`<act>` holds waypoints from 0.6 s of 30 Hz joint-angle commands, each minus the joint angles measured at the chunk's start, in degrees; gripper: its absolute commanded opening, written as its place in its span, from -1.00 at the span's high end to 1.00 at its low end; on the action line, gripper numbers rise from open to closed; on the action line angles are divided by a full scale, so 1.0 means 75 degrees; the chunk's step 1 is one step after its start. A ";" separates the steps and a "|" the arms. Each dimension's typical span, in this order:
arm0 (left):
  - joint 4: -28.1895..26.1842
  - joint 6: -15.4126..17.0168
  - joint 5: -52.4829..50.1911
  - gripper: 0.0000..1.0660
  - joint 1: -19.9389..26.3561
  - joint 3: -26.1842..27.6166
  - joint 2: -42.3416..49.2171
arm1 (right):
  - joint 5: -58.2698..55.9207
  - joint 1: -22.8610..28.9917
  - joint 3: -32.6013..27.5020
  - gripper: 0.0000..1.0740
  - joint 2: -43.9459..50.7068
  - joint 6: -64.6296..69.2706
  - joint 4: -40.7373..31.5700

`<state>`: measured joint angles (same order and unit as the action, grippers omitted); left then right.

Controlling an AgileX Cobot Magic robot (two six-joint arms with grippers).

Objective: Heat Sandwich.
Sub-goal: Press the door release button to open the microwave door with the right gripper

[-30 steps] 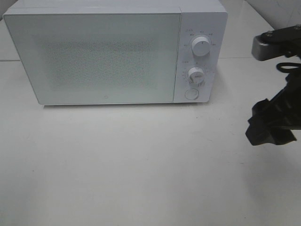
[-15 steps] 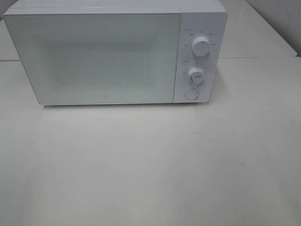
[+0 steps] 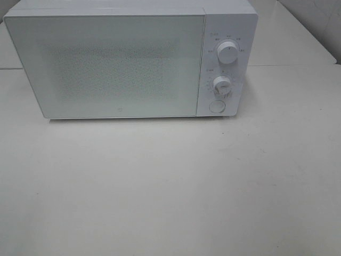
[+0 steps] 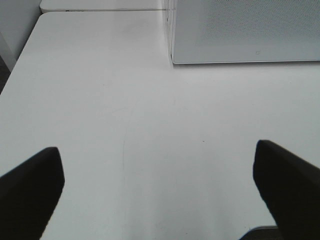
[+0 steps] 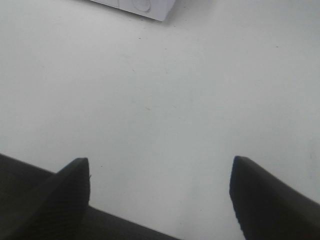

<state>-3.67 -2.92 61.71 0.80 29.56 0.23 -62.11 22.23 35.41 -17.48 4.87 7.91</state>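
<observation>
- The sandwich is in neither of my pincers, and I cannot see it anywhere. Only bare white table shows between my fingers on both sides.
- My left pincer (image 4: 155, 147) stands wide apart and holds nothing. Its two dark fingers (image 4: 30, 190) hang above the table (image 4: 100, 100).
- My right pincer (image 5: 160, 160) is likewise apart and empty, and also hangs over bare table.
- Neither pincer appears in the high view, so I judge both arms sit outside the working area, leaving the front of the oven free.
- Ahead of the left pincer and off to one side is a lower corner of the microwave (image 4: 245, 30), door face toward me.
- Well ahead of the right pincer I catch only the microwave's control-end corner, with the round button (image 5: 141, 4).
- Farther out, the microwave door (image 3: 112, 66) is shut flush. Its speckled panel hides the inside, so I cannot tell whether the sandwich sits within.
- Beside the door are the upper knob (image 3: 228, 53) and the lower knob (image 3: 221, 85), with the button below them.
- My judgement: if the sandwich is inside, the closed door and my open, empty pincers fit the heating stage. If it is not, it has yet to come into view.
</observation>
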 commanded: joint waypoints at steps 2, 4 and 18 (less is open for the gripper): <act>-0.0031 0.0008 -0.0076 -0.83 0.0023 0.0000 0.0145 | 0.0283 -0.0703 -0.0367 -0.40 0.0634 -0.0107 0.0092; -0.0031 0.0008 -0.0076 -0.83 0.0023 0.0000 0.0145 | 0.0413 -0.1062 -0.0604 -0.40 0.1031 -0.0115 0.0092; -0.0031 0.0008 -0.0076 -0.83 0.0023 0.0000 0.0145 | 0.0672 -0.2063 -0.0932 -0.40 0.2574 -0.0107 0.0076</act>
<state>-3.67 -2.92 61.71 0.80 29.56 0.23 -57.70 7.28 28.48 -0.06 4.70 8.08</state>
